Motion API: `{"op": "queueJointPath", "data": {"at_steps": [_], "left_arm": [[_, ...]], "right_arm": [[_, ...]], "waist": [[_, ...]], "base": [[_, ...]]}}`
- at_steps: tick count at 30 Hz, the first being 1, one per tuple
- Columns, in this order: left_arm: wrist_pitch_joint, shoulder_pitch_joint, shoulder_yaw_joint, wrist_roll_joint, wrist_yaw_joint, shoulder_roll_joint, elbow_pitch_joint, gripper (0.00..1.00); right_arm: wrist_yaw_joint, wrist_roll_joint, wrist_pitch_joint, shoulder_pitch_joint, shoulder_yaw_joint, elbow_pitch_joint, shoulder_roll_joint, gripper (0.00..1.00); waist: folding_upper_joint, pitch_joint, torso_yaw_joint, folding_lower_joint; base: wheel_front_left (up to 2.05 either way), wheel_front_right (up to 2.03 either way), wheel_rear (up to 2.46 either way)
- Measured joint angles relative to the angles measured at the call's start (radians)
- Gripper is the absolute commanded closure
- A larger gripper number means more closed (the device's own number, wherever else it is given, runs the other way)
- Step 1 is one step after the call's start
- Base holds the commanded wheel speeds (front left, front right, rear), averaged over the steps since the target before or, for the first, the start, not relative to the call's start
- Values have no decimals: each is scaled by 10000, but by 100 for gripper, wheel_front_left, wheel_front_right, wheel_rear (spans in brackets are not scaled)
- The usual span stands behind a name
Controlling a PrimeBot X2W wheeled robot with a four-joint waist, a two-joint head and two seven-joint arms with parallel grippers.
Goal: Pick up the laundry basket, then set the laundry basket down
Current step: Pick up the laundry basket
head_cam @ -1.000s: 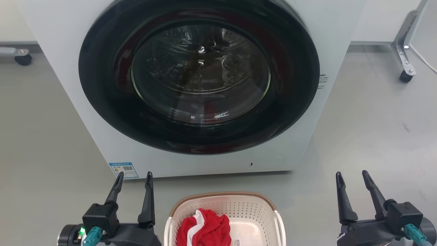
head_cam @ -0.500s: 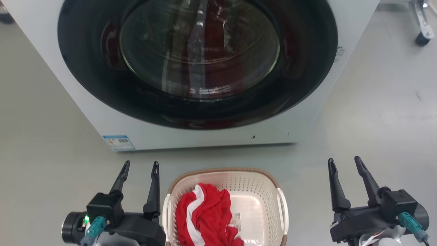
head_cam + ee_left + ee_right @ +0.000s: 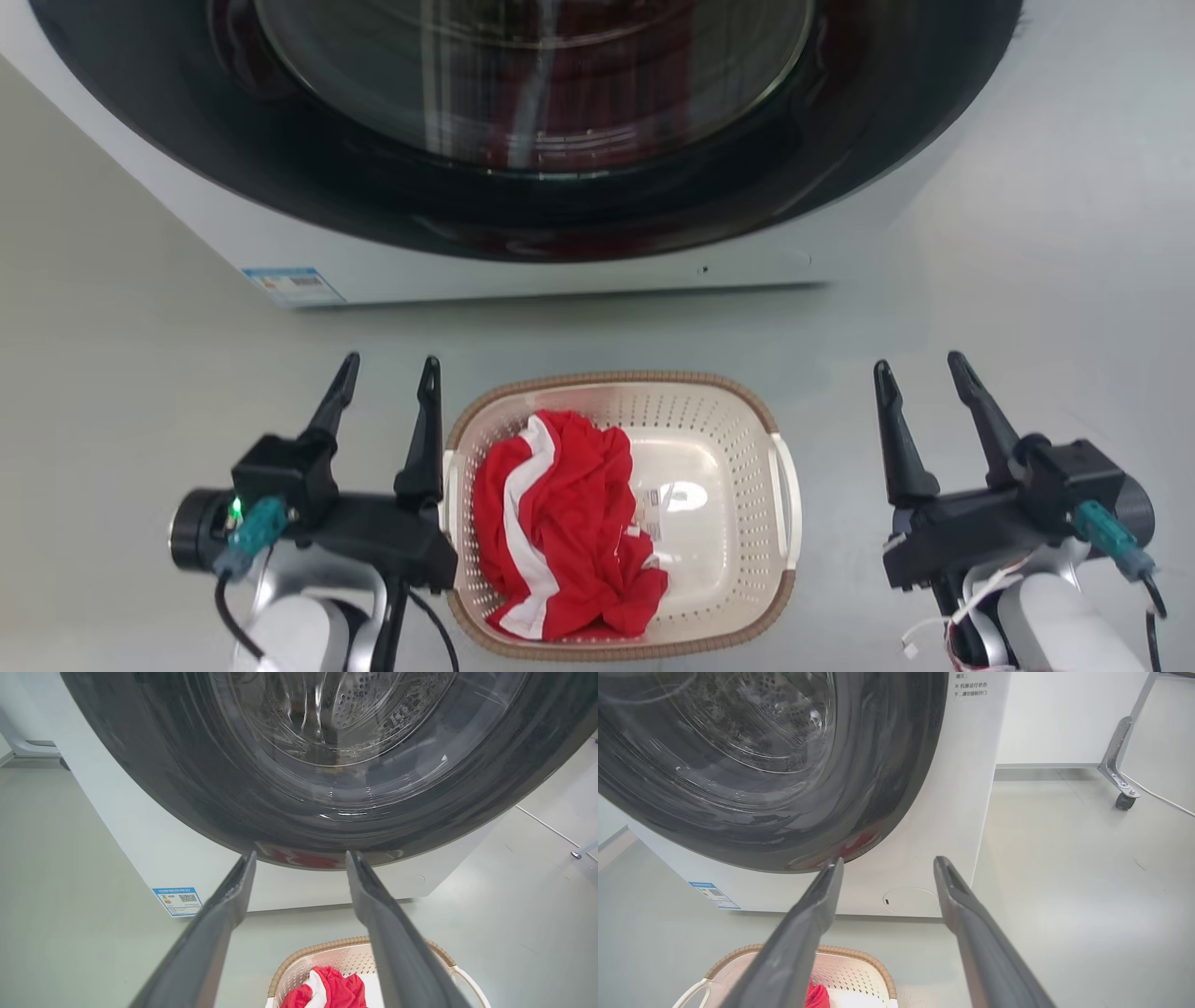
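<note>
Head camera has tipped down over the last second. The washing machine (image 3: 579,275) has slid up the frame until little more than the lower arc of its dark glass door (image 3: 560,112) is left. The laundry basket (image 3: 607,378), cut off at the bottom edge before, now shows whole. Basket itself looks unmoved: same spot on the grey floor (image 3: 1027,280), just in front of the machine, with a red-and-white garment (image 3: 560,523) heaped in its left half and a small label (image 3: 653,511) on the bare base. Both claws hold much the same station beside it as before. Left claw (image 3: 390,359): fingers apart, empty, inner finger just beside the basket's left wall. Right claw (image 3: 917,362): fingers apart, empty, well clear of the right loop handle (image 3: 787,504). Reading: the robot is bending in to bring the basket into sight; pick-up not yet begun, nothing gripped. Hidden or doubtful: the left loop handle sits mostly behind the left claw's body in the head view, so cannot tell whether finger and plastic touch. Wrist views cut the basket off at their bottom edge, with the far rim and a scrap of red showing. Label print too small to read. Drum contents lost in reflections; the red tint at the door's lower edge is probably the garment mirrored.
</note>
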Motion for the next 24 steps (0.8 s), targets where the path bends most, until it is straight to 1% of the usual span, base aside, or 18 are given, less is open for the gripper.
{"op": "queueJointPath", "data": {"at_steps": [3,7,15,16,24], "left_arm": [[113,-548,27,-40,-88,-2,314,0],[320,-1255,58,-115,-257,19,880,0],[706,-2488,146,-188,-616,236,2372,0],[786,-2693,119,-188,-731,276,2765,0],[819,-3179,-65,-222,-1147,242,4282,0]], "right_arm": [[86,-12,128,-407,-2,196,12,0],[107,-15,286,-997,19,552,36,0],[267,-61,602,-2272,242,1329,278,0],[303,-71,656,-2526,301,1582,336,0],[458,-148,686,-2946,564,2646,566,0]], "waist": [[0,418,0,0],[0,980,1,0],[1,2104,-24,0],[1,2386,-44,0],[1,3377,-137,-1]], "base": [[0,0,0],[0,0,0],[0,0,0],[0,0,0],[0,0,0]]}}
